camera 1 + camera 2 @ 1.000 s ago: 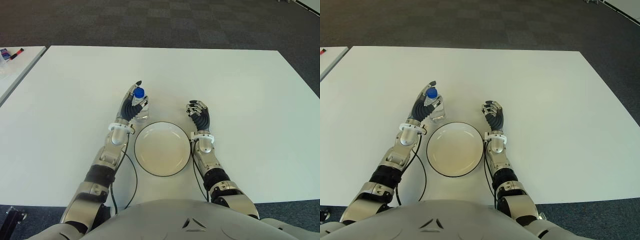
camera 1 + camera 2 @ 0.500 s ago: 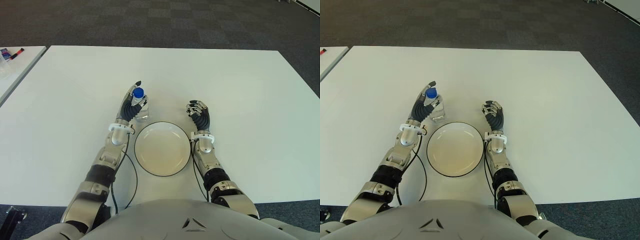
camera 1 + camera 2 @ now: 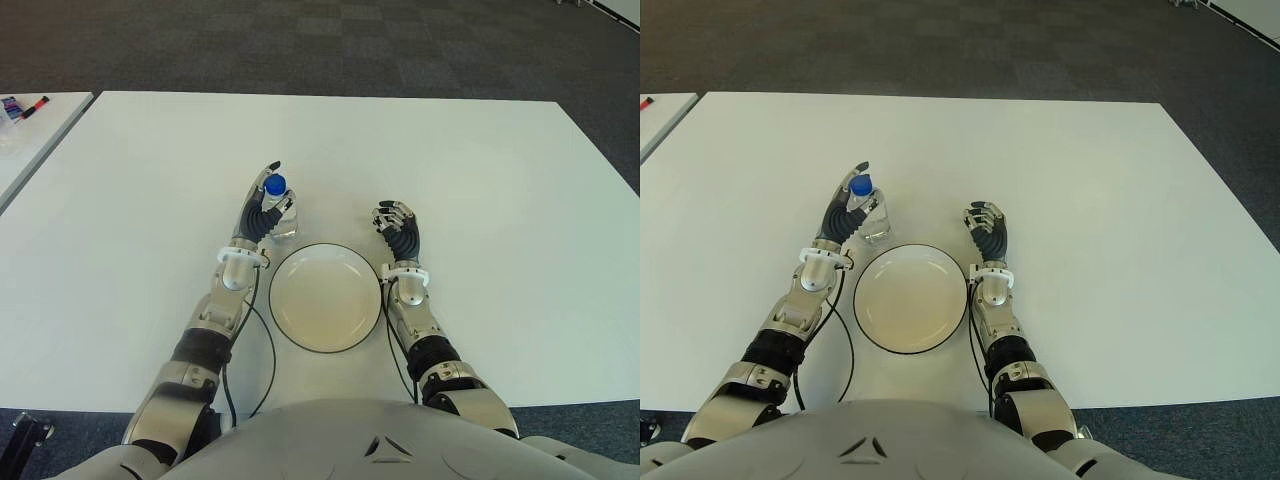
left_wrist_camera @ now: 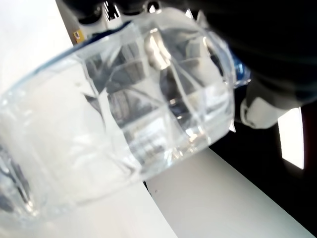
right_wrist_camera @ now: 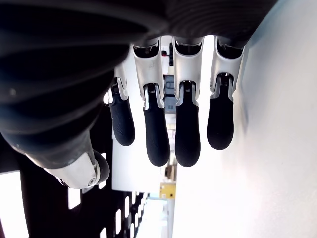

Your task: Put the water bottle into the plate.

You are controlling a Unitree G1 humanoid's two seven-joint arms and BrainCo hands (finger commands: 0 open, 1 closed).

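Observation:
A clear water bottle (image 3: pixel 281 211) with a blue cap stands upright on the white table (image 3: pixel 480 180), just beyond the left rim of the plate. My left hand (image 3: pixel 262 208) is wrapped around its left side, with fingers curled on the body; the bottle (image 4: pixel 124 109) fills the left wrist view. The round white plate (image 3: pixel 325 300), dark-rimmed, lies between my two hands and holds nothing. My right hand (image 3: pixel 397 225) shows beside the plate's right edge, its fingers (image 5: pixel 158 134) relaxed and holding nothing.
Cables run from both wrists along the table beside the plate. A second white table (image 3: pixel 30 135) with small items stands at the far left. Dark carpet lies beyond the table's far edge.
The left hand and the bottle have shifted very slightly to the left. The right hand and the plate have not moved.

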